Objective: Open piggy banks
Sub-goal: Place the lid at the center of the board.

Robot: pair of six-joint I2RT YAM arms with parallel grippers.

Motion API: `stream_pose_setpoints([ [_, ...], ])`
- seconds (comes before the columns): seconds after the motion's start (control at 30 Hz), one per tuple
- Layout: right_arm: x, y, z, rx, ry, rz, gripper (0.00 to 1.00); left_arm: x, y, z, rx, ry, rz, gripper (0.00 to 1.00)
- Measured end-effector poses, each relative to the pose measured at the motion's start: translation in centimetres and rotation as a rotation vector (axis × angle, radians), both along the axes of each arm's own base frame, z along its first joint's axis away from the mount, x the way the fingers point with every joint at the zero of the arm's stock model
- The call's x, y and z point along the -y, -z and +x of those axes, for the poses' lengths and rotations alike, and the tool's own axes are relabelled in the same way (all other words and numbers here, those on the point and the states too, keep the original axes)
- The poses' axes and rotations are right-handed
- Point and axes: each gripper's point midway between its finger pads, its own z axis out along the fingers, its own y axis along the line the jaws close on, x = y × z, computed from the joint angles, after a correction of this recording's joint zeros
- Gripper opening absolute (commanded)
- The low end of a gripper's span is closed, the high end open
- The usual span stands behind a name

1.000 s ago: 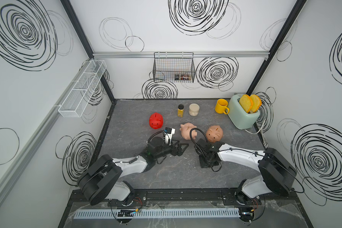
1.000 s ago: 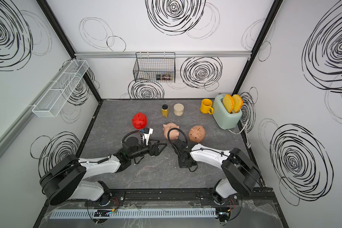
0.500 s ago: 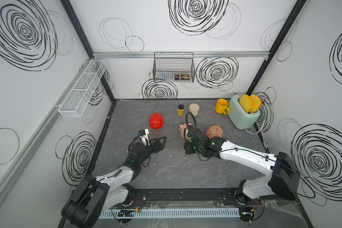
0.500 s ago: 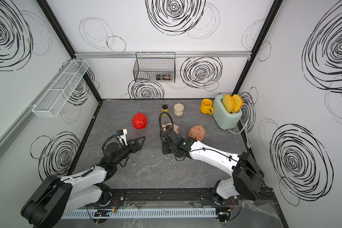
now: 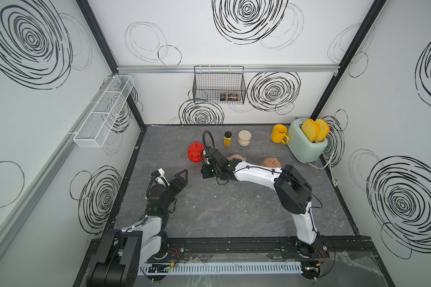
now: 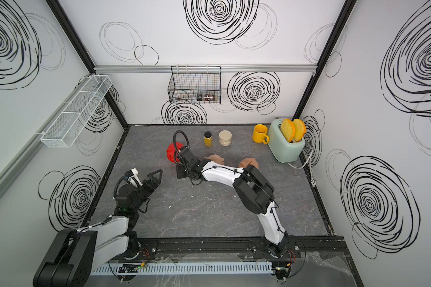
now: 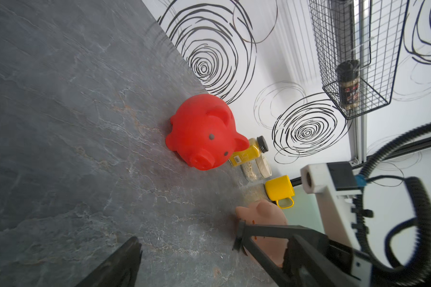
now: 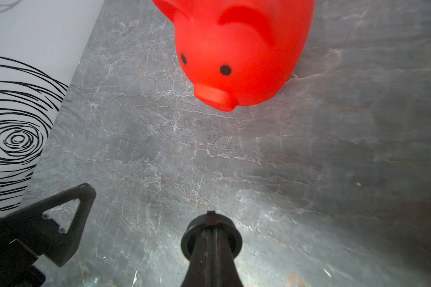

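Three piggy banks stand on the grey table: a red one (image 5: 194, 152), a pale pink one (image 5: 236, 157) partly hidden behind my right arm, and a peach-tan one (image 5: 271, 162). My right gripper (image 5: 206, 172) hangs just in front of the red pig's snout (image 8: 217, 99). It is shut on a black round plug (image 8: 210, 234) at its fingertips. My left gripper (image 5: 180, 177) sits further front and left, open and empty, jaws wide apart (image 7: 189, 244). The left wrist view shows the red pig (image 7: 202, 131) upright and the pink pig (image 7: 264, 218) behind one finger.
At the back stand a yellow spice jar (image 5: 227, 139), a clear jar (image 5: 244, 138), a yellow mug (image 5: 278, 133) and a mint toaster (image 5: 306, 146) holding toast. A wire basket (image 5: 219, 85) hangs on the back wall, and a white mesh shelf (image 5: 102, 111) on the left wall.
My right arm swung left from in front of the pink and tan pigs to the red pig, gripper still shut. My left arm pulled back toward the front left corner.
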Motion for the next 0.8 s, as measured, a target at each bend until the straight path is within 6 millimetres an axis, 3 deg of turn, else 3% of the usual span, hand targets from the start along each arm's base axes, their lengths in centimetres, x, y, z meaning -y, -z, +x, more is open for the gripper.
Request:
stream_pose_setpoints([
  [0.37,-1.4,2.7,4.4,-0.034,0.04,0.056,0.0,-0.3,-0.1,0.0,0.004,-0.003,-0.024,0.96],
  [0.8,-3.4,2.9,4.2,-0.043,0.001,0.086,0.0,-0.2,0.5,-0.1,-0.017,0.005,-0.029,0.96],
])
